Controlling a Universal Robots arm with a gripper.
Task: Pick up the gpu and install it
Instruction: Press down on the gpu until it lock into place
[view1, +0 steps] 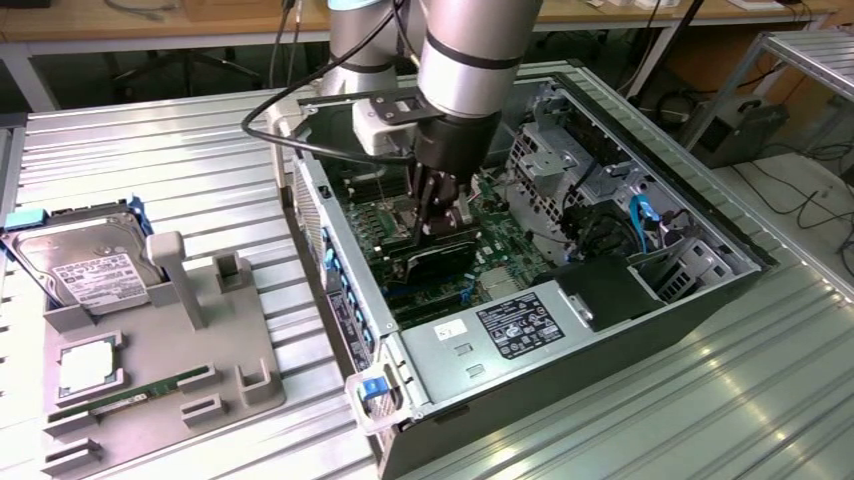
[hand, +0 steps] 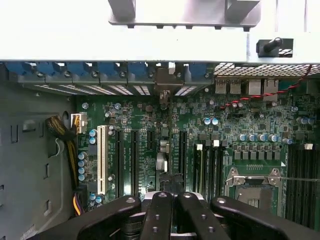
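Observation:
My gripper (view1: 438, 222) reaches down into the open computer case (view1: 694, 300), over the green motherboard (view1: 501, 245). It is shut on nothing, above the gpu (view1: 435, 255), a thin dark card that stands on edge just under the fingers, among the expansion slots. In the wrist view the black fingers (hand: 159, 212) press together. The gpu (hand: 165, 150) runs edge-on from them to its silver bracket (hand: 168, 82), which sits at the case's rear slot openings. Whether the card is fully seated in its slot I cannot tell.
A grey tray (view1: 234, 340) on the exterior view's left holds a hard drive (view1: 83, 265), a CPU (view1: 87, 362) and a green RAM stick (view1: 134, 390). Inside the case are the power supply (view1: 514, 330), a drive cage (view1: 561, 150), a white slot (hand: 102, 160) and the CPU socket (hand: 255, 187).

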